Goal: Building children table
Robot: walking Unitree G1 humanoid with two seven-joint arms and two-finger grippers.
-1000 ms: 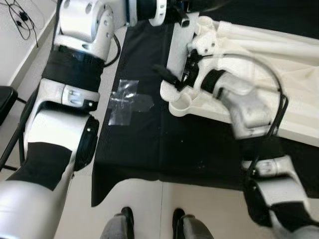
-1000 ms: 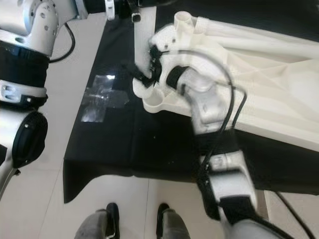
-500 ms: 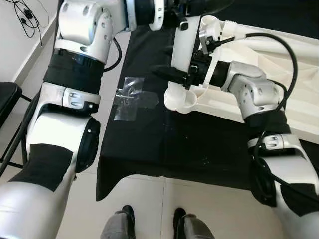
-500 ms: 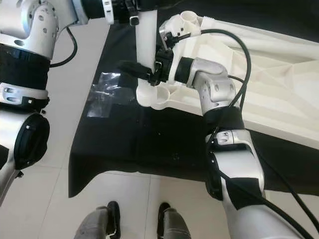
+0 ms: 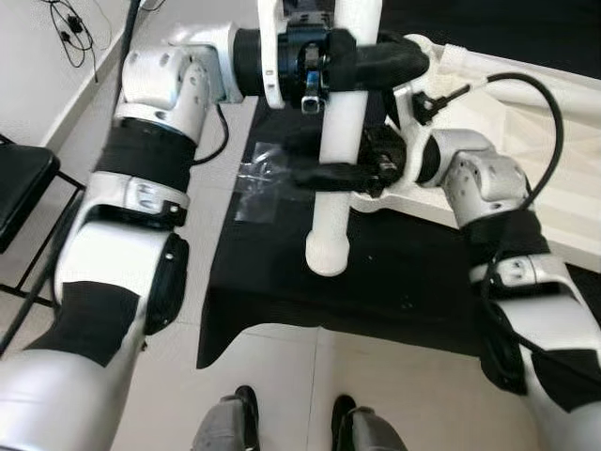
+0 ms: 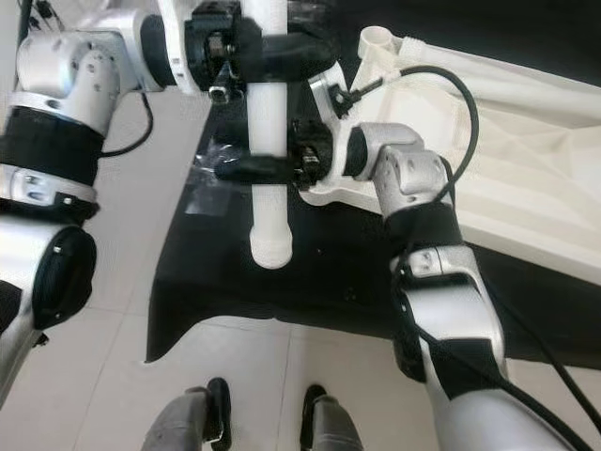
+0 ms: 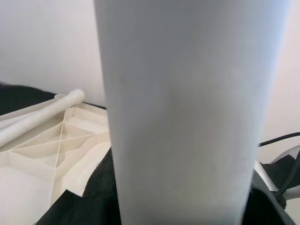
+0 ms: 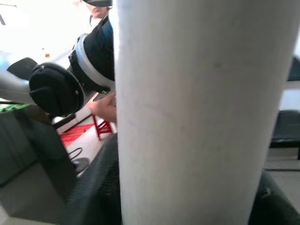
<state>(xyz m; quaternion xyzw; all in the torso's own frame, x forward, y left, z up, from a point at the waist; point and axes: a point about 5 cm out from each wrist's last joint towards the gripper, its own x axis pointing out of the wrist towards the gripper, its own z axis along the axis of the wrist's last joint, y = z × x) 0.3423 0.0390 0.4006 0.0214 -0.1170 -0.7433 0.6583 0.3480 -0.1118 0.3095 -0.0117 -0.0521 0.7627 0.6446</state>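
Observation:
A white tubular table leg (image 5: 336,150) stands almost upright close before me, its open lower end (image 6: 270,249) hanging free above the black cloth. My left gripper (image 5: 385,64) is shut on the leg high up. My right gripper (image 5: 319,175) is shut on it lower down, reaching in from the right. The white tabletop (image 6: 545,141) lies upside down on the cloth to the right, ribs up, with a round corner socket (image 6: 377,39) at its far corner. The leg (image 7: 192,112) runs close past the left wrist camera, with the ribbed tabletop (image 7: 42,145) behind. In the right wrist view the leg (image 8: 201,112) is just as close.
A black cloth (image 5: 394,282) covers a table under the parts. A clear plastic piece (image 5: 258,183) lies at its left edge. A black chair (image 5: 23,178) stands at far left, with cables (image 5: 70,19) by the wall. A person's hand (image 8: 105,107) is behind my left arm.
The leg has come away from the tabletop's near corner socket and now hangs nearer the camera over the cloth. Both grippers moved with it. The camera view has also shifted.

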